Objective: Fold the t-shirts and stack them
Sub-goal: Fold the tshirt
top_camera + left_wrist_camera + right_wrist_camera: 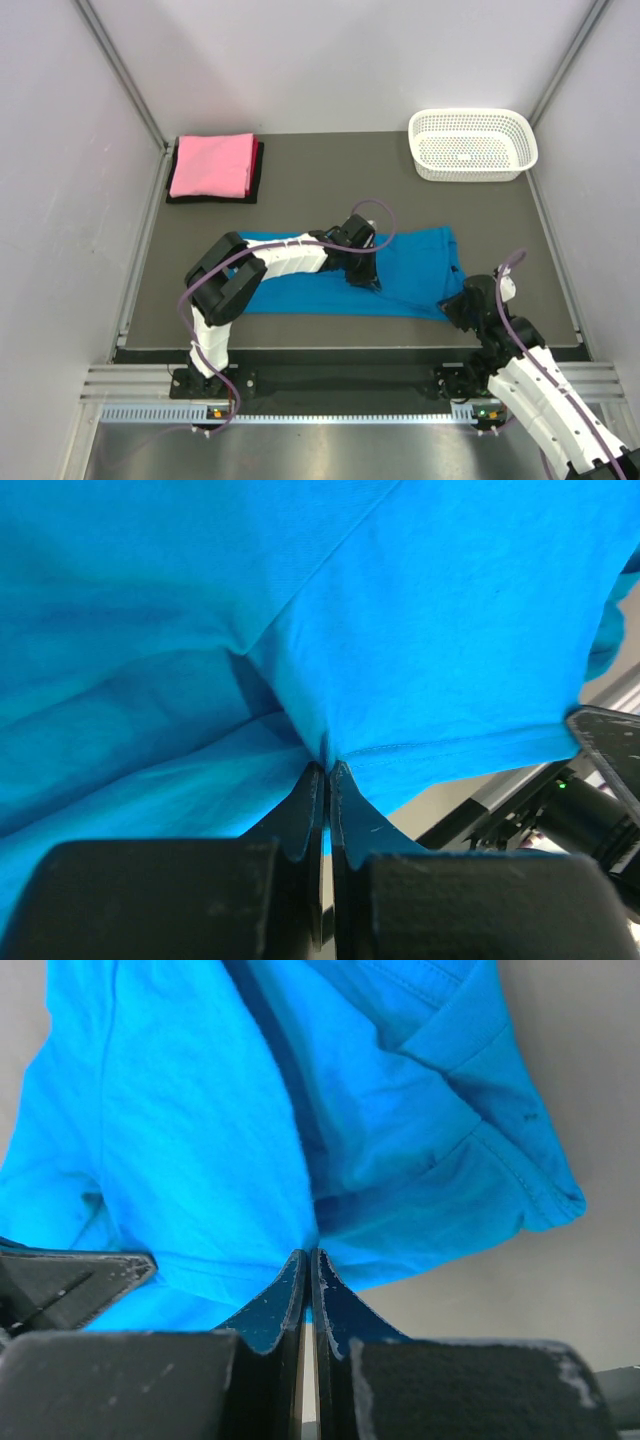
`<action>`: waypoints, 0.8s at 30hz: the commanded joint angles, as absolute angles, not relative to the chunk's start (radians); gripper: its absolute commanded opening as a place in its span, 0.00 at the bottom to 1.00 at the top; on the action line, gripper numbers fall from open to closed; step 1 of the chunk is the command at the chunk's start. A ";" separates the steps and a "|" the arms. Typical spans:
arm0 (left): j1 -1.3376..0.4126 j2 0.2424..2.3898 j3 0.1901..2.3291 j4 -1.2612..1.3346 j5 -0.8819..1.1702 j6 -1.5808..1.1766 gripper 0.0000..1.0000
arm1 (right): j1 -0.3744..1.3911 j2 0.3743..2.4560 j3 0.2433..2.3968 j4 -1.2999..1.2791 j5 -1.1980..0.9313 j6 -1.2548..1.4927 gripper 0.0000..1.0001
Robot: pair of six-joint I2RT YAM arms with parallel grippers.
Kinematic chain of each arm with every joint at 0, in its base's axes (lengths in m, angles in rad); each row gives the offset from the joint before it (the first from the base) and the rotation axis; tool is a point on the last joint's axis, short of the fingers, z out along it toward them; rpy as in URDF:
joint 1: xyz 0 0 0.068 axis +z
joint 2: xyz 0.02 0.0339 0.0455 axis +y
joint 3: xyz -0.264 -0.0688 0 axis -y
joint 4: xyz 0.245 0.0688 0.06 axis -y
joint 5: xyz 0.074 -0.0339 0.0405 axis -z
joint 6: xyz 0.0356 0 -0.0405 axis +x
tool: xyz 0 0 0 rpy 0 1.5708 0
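- Top external view: bright turquoise-blue cloth t-shirt (410, 262) lying on the dark grey counter (330, 190), long axis left to right, close to the near edge. Left pincer (368, 280) down on its middle, right pincer (452, 303) at its near right corner; left arm nearer the bulk of the cloth. Folded pink cloth t-shirt (210, 165) stacked on a folded maroon-black cloth t-shirt (210, 199) at the far left. White perforated plastic basket (470, 143) at the far right, well apart.
- Left wrist view: jaws pressed together on a pinched ridge of turquoise cloth, hem seam just beyond the tips, cloth extending away and leftward.
- Right wrist view: jaws closed on the cloth's edge, sleeve beyond and rightward, bare counter beside it.
- No brand, label or legible writing in any view.
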State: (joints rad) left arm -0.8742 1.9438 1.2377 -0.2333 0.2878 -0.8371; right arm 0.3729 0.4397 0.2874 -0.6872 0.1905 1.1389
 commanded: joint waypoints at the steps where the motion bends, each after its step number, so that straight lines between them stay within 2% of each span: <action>1: -0.877 1.890 1.235 -0.267 0.250 -0.815 0.00 | 0.391 0.423 0.281 -0.678 0.238 1.175 0.00; 24: -0.899 1.917 1.241 -0.337 0.216 -0.848 0.00 | 0.399 0.400 0.265 -0.722 0.250 1.164 0.00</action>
State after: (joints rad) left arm -0.8982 1.9381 1.2377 -0.2958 0.2447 -0.8448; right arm 0.3843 0.4252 0.2543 -0.6960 0.2192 1.1709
